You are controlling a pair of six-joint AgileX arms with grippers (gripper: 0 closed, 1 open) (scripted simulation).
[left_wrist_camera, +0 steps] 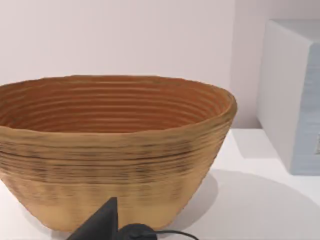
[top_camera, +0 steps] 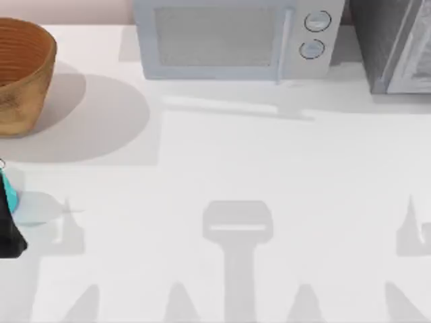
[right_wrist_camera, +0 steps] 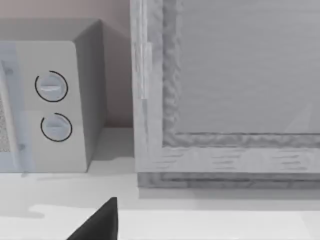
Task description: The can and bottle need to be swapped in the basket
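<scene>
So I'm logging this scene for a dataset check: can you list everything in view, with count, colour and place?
basket: one, orange-brown woven, far left of the table; the left wrist view shows its ribbed inside wall, contents not visible.
bottle: one, teal, at the table's left edge, nearer than the basket, cut off by the frame and partly covered by a dark gripper part.
microwave: one, pale grey with two round dials, at the back of the table, centre.
cabinet: one, grey, back right corner beside the microwave.
table: one, white.
left gripper: one, black, at the left edge against the bottle.
right gripper: one, black finger tip, facing the cabinet and microwave.
</scene>
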